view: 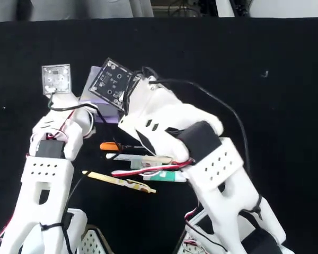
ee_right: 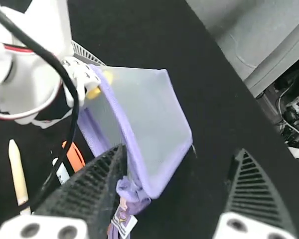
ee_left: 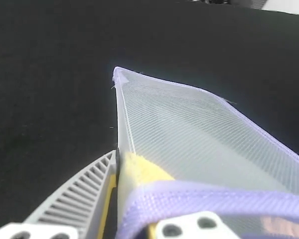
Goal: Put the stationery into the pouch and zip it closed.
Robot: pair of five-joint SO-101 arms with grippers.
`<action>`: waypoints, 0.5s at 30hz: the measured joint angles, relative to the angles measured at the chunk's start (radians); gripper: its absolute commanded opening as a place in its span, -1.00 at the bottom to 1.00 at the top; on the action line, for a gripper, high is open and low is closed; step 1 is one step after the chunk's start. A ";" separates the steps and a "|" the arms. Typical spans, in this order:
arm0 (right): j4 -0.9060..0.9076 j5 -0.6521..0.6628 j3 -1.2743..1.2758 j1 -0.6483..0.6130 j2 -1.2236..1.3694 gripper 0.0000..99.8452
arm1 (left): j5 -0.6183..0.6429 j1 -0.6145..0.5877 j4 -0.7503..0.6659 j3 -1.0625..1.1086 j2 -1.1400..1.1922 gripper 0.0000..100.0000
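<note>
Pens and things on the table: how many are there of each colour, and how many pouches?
orange pen: 1
white pen: 1
pale yellow stick: 1
green and white piece: 1
purple pouch: 1
Total: 5 that I can make out.

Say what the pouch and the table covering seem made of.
The pouch: translucent whitish sheet with fine ribbed lines, likely mesh-reinforced plastic or coated fabric; its purple trim shows a woven texture, so fabric tape. The table covering: matte black, no glare, probably cloth or felt.
</note>
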 measured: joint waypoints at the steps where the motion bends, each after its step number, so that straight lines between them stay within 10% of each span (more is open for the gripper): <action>1: 0.015 0.000 -0.026 0.000 0.000 -0.35 | 0.000 -0.009 0.005 0.000 0.000 -0.94; 15: 0.331 0.000 -0.207 0.018 0.000 -0.36 | 0.003 -0.057 0.287 -0.244 0.002 -0.94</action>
